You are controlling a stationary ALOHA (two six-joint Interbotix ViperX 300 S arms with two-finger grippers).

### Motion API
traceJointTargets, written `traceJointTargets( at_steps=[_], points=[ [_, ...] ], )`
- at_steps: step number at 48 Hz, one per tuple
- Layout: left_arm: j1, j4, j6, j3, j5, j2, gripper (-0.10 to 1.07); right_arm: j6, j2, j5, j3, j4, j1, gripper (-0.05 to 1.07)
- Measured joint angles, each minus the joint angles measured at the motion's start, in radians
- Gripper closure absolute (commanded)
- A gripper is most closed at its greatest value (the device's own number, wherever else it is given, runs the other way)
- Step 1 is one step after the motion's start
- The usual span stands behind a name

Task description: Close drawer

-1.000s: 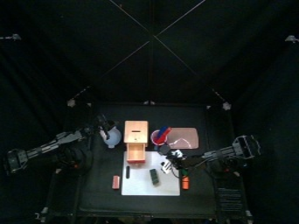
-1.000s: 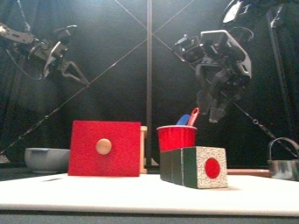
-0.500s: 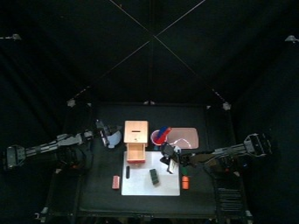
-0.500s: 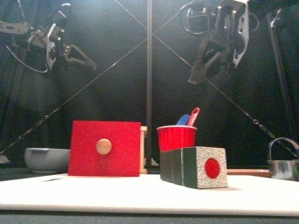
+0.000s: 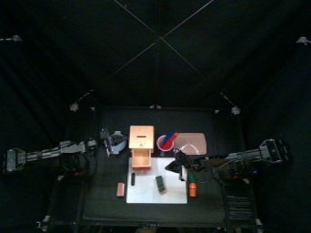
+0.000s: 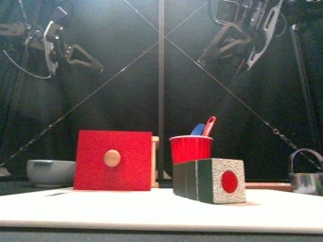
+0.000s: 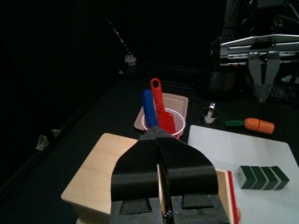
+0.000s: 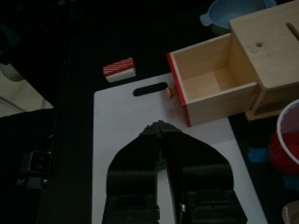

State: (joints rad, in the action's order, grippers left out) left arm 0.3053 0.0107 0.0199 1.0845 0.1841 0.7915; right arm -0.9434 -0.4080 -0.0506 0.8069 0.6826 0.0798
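Right wrist view shows the drawer [image 8: 214, 83] pulled well out of the cabinet [image 8: 271, 54], its red front facing the white board [image 8: 140, 131] on the surface. The right gripper [image 8: 163, 133] has snapped its fingers together since a second ago and holds nothing. It hovers above the board, short of the drawer front, so a closed-finger push looks likely. The left gripper [image 7: 165, 166], fingers shut and empty, hangs over the bowl.

One cabinet [image 8: 267, 51], one drawer [image 8: 211, 83], one red cup [image 6: 191, 148], one bowl [image 6: 51, 171] [image 6: 307, 180], two arms.
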Motion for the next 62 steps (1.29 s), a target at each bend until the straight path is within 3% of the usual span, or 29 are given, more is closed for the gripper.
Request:
traceJointTargets(
  at_steps=[62],
  points=[
    [-0.003, 0.000, -0.006, 0.021, 0.002, -0.008, 0.91, 0.000, 0.003, 0.006, 0.032, 0.012, -0.002, 0.80]
  ],
)
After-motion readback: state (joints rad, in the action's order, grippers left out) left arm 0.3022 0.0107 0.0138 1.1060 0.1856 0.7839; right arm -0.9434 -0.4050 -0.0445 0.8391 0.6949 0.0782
